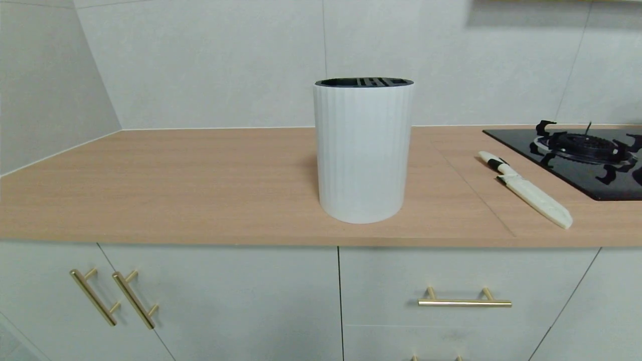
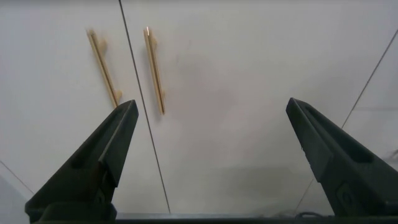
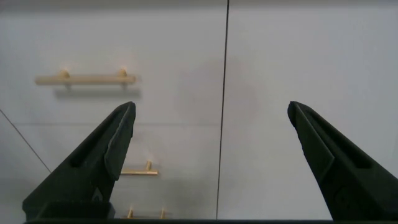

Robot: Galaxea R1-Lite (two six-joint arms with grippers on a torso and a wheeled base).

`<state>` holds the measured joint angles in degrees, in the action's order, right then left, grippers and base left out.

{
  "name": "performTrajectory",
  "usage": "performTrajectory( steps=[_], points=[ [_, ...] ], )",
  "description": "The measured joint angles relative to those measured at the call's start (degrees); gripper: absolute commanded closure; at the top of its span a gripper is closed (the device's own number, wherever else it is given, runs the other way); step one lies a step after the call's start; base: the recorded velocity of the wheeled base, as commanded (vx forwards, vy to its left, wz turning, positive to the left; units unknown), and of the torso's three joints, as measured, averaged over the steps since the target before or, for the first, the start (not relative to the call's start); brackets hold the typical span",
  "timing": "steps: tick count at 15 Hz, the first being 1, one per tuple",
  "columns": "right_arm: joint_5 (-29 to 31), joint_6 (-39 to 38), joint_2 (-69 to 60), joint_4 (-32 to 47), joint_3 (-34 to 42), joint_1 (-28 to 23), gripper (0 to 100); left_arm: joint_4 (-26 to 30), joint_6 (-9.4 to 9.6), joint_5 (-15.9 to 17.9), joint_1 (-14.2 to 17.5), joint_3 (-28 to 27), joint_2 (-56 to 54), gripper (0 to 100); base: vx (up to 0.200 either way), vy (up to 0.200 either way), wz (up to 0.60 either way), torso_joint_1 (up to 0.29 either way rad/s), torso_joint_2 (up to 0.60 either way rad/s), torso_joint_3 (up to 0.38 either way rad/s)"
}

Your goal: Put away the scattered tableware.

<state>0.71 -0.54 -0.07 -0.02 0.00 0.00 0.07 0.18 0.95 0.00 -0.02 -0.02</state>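
Kitchen cabinet doors (image 1: pixel 215 301) with brass handles (image 1: pixel 464 302) are nearest me, and both arms hang low in front of them. The left gripper (image 2: pixel 210 104) is spread wide with nothing between its fingers, and the right gripper (image 3: pixel 210 106) is just as wide and just as empty. Above the doors runs the wooden countertop (image 1: pixel 175 185). A white ribbed knife block (image 1: pixel 362 150) stands upright near its front edge, black slotted top facing up. The knife (image 1: pixel 524 189) lies flat on the wood well to the right of the block, near the gas hob (image 1: pixel 582 155). Its pale blade points toward the front edge and its handle (image 1: pixel 494 163) toward the tiled wall (image 1: pixel 225 60). I judge it light and stiff, with a smooth blade (possibly ceramic or sheathed, I can't tell) that would slip between the pads and might chip. The handle is thicker and stands a little higher off the wood, so I'd close across it near the black band. That leaves the blade free to go down into a slot.
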Motion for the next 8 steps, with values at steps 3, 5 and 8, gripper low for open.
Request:
performTrajectory(
  steps=[3,5,8],
  points=[
    [0.00,0.00,0.00,0.00,0.00,0.00,0,0.02,0.00,-0.05,-0.02,-0.02,0.00,0,0.000,0.000,0.00,0.165,-0.47,-0.297],
    [0.00,0.00,0.00,0.00,0.00,0.00,0,0.02,0.00,-0.06,0.00,-0.02,0.00,0,0.000,0.000,0.00,0.181,-0.48,-0.290],
    [0.00,-0.01,0.00,0.00,0.00,0.00,0,0.02,0.00,-0.05,0.00,0.00,0.00,0,0.000,0.000,0.00,0.186,-0.48,-0.286]
  ],
)
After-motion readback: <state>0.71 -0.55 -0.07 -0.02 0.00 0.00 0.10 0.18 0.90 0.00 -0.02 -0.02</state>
